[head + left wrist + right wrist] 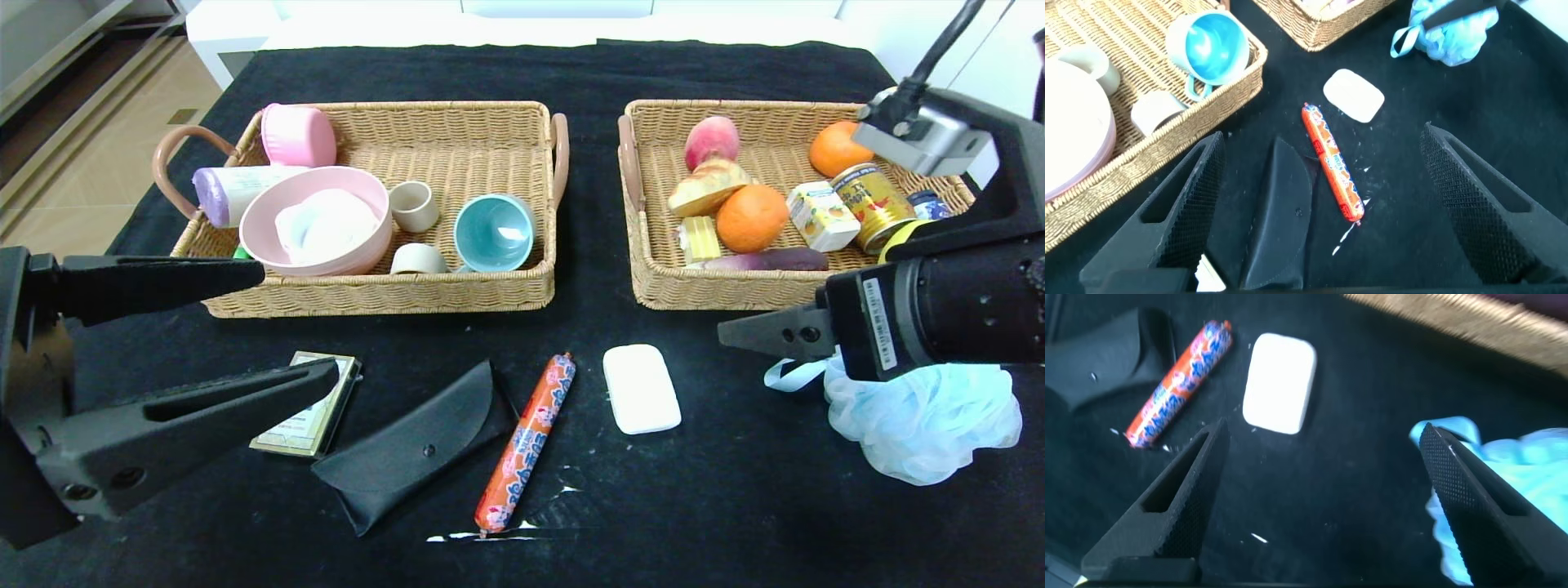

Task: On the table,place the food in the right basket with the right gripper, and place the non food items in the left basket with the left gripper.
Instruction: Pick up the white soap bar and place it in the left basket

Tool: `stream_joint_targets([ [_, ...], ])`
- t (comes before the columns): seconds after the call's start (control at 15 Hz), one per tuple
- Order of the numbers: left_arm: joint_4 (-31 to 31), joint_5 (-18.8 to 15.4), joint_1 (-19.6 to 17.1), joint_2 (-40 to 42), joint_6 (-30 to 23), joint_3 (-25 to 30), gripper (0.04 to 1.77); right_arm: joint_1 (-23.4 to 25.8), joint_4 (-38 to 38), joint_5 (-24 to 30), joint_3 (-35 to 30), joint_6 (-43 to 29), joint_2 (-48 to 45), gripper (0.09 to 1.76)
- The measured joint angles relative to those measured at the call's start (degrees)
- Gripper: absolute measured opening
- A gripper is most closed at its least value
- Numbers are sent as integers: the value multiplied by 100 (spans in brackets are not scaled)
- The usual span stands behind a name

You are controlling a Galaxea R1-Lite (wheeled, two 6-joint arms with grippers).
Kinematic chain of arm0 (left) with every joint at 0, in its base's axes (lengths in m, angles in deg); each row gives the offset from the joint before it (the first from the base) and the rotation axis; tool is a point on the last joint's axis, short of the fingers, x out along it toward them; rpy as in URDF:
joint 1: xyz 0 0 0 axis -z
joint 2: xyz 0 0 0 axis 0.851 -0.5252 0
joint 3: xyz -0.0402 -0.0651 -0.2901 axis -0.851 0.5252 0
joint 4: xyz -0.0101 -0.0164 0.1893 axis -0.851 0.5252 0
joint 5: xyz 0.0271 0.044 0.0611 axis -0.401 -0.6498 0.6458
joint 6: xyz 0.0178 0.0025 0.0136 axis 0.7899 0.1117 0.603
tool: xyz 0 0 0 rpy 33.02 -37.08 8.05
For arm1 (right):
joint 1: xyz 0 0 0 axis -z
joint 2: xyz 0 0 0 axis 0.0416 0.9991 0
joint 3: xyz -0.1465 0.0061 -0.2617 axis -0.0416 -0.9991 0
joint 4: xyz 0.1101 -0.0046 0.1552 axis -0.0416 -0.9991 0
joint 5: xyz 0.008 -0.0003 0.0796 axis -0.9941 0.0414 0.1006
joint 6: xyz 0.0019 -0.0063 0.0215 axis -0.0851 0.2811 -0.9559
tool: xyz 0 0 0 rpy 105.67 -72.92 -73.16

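On the black table lie a gold-edged card box, a black flap pouch, the orange-red sausage stick, a white soap bar and a light-blue bath pouf. My left gripper hovers open over the card box and the pouch, with the sausage ahead of it. My right gripper is open above bare cloth between the soap and the pouf; one of its fingers shows in the head view. A white carton lies in the right basket.
The left basket holds a pink bowl, a teal cup, small cream cups and a pink tub. The right basket holds oranges, a peach, bread and cans. White scuffs mark the cloth near the sausage's near end.
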Motion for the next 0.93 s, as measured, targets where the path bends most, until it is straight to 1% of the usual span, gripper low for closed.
stream_joint_targets([
  [0.2, 0, -9, 0, 27, 1, -1, 172, -141, 38, -11, -67, -110, 157, 170],
  [0.47, 2, -11, 0, 38, 1, -4, 172, -341, 88, -273, -130, -221, 430, 170],
  [0.8, 5, -16, 0, 39, 1, -6, 172, -563, 521, -603, -177, -260, 878, 170],
  [0.93, 5, -20, 0, 39, 1, -6, 172, -603, 680, -724, -183, -424, 1073, 170],
])
